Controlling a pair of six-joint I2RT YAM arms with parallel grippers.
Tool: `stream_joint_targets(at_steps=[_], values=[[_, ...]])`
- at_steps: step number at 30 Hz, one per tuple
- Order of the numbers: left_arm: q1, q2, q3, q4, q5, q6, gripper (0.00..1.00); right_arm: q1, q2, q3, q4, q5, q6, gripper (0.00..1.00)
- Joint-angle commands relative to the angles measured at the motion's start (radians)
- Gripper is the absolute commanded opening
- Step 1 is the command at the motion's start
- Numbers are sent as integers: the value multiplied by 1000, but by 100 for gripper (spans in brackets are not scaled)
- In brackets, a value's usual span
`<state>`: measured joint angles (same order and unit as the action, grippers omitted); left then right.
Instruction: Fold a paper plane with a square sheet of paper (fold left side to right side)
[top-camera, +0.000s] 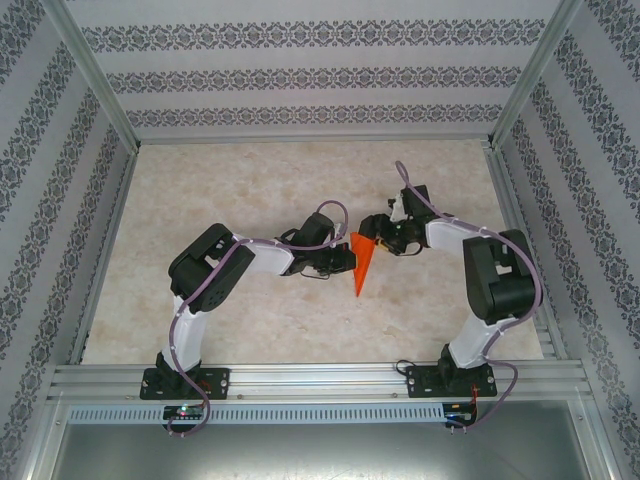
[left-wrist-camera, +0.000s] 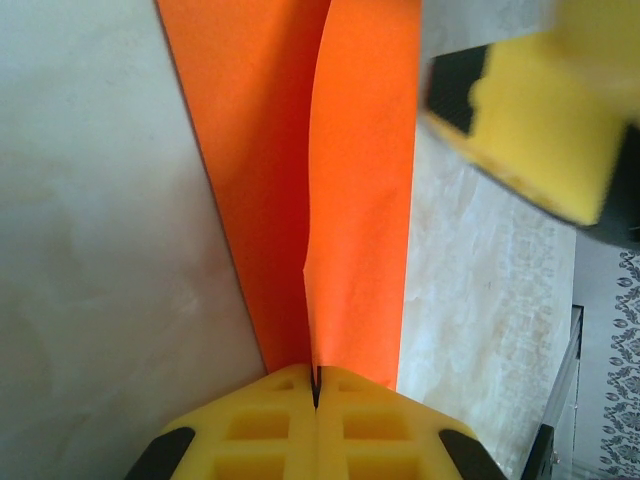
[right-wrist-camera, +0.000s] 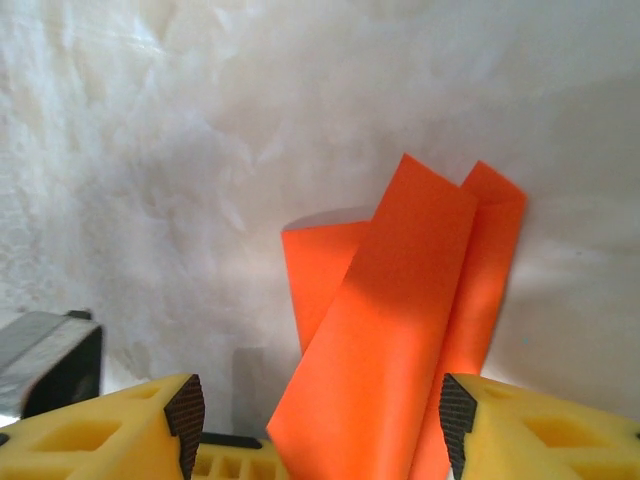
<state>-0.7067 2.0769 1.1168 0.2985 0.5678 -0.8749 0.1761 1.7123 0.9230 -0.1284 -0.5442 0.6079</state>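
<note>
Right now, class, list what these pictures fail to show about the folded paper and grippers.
Top view: upper end of folded paper hidden behind right gripper; creases too small.
Left wrist view: paper's far end cut off by top edge.
Right wrist view: lower end cut off below.

The narrow folded orange-red sheet of paper (top-camera: 363, 265) sits about mid-table on the pale marbled tabletop (top-camera: 250, 190), its tip pointing toward the arm bases. The left yellow-padded gripper (top-camera: 345, 258) is immediately left of the paper, jaws pinched together on its edge. The right yellow-padded gripper (top-camera: 376, 230) is just right of and behind the paper, fingers (right-wrist-camera: 160, 430) spread to either side of its layers.
</note>
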Motion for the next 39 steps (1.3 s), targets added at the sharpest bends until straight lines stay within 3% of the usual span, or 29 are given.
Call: stream_joint_targets(at_steps=[1,4,10,12,18,39], values=[[-6,38,-3,-27,-19,9,4,-23,-92,-5,-52,32,-41,65],[-5,38,-2,-32,-19,12,4,-16,-124,-29,-50,18,-38,55],[-5,38,6,-50,-24,20,4,33,-77,-56,-12,-18,-11,12],[-5,40,8,-54,-25,21,4,45,-50,-59,4,-17,-5,6],[-5,42,11,-67,-28,25,3,63,14,-39,1,2,-19,1],[-7,58,23,-82,-18,25,2,53,63,-49,-53,64,-69,0]])
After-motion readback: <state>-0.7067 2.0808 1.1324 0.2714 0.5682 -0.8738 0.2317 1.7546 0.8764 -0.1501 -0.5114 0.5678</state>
